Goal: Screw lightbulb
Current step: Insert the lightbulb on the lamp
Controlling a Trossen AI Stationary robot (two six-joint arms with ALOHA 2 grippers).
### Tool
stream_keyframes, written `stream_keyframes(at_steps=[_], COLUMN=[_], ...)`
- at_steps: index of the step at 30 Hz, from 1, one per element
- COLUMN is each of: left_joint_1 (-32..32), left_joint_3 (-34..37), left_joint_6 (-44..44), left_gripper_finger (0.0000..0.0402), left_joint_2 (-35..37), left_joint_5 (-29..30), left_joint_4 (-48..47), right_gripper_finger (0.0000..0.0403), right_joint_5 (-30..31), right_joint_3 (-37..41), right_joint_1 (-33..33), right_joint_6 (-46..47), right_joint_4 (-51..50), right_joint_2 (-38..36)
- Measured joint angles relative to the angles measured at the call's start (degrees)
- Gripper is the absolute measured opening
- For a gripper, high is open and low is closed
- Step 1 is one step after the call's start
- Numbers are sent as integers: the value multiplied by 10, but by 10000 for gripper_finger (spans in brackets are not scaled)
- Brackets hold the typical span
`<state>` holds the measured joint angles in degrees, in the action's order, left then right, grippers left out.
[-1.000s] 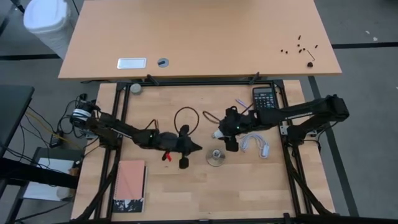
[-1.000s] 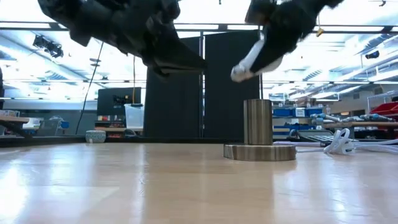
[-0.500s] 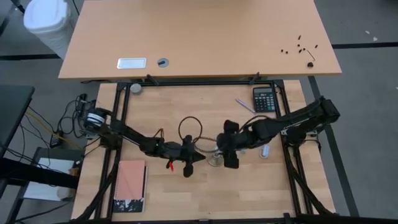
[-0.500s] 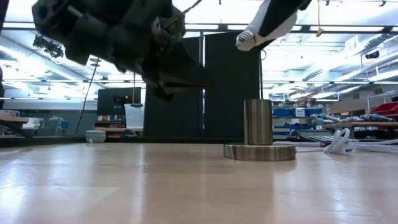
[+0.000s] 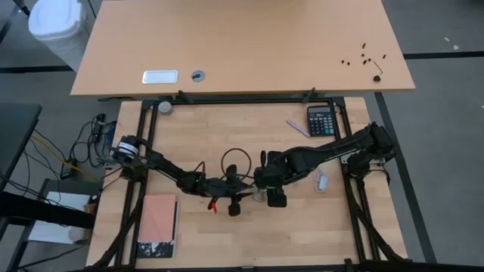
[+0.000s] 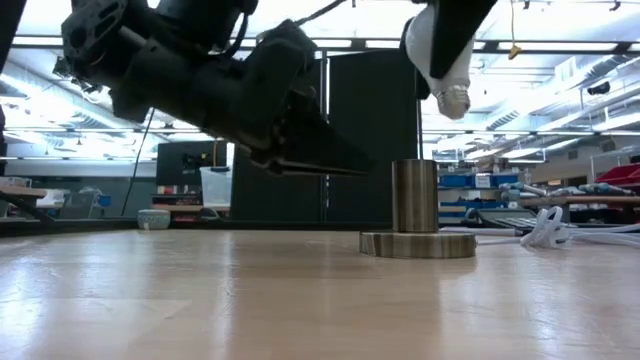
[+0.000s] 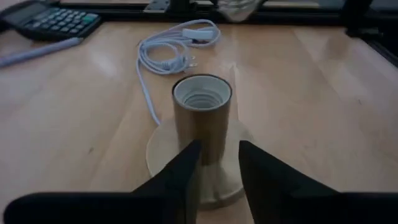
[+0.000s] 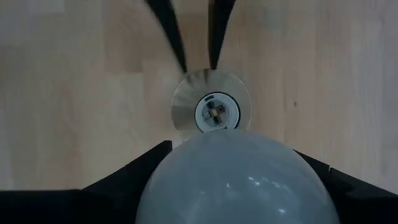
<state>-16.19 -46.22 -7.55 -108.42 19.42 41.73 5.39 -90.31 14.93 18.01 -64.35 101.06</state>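
right end effector (image 6: 447, 60): clamped on the lightbulb (image 6: 445, 55), globe between its fingers, screw base pointing down, so the thread can meet the socket.
lightbulb position: in the air, just above the socket stand (image 6: 416, 212), not touching; wrist view looks straight down into the socket mouth, roughly lined up.
left end effector (image 7: 219, 163): low beside the stand, fingers a narrow gap apart, still short of the socket tube (image 7: 201, 118); likely there to steady it against twisting.
cord (image 7: 168, 53): loose on the surface beyond the stand, clear of both arms.
step: judged lowering bulb to start threading.
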Motion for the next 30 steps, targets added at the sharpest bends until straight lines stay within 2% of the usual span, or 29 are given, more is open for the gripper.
stream_keyframes(at_steps=[5, 12, 18, 30], left_joint_1=[2, 4, 3, 3], left_joint_3=[-8, -8, -9, -9], left_joint_6=[50, 41, 15, -4], left_gripper_finger=[114, 113, 113, 113], left_joint_2=[0, 0, -39, -63], left_joint_5=[2, -9, -23, -9], left_joint_4=[-16, -37, 2, 41], right_gripper_finger=[264, 267, 267, 267], right_joint_5=[-2, 14, 18, 40], right_joint_3=[-3, 0, 1, 97], right_joint_1=[-12, -13, -13, -14], right_joint_6=[-16, -39, -73, -77], right_joint_4=[-12, 39, 85, 165], right_joint_2=[8, 8, 21, 18])
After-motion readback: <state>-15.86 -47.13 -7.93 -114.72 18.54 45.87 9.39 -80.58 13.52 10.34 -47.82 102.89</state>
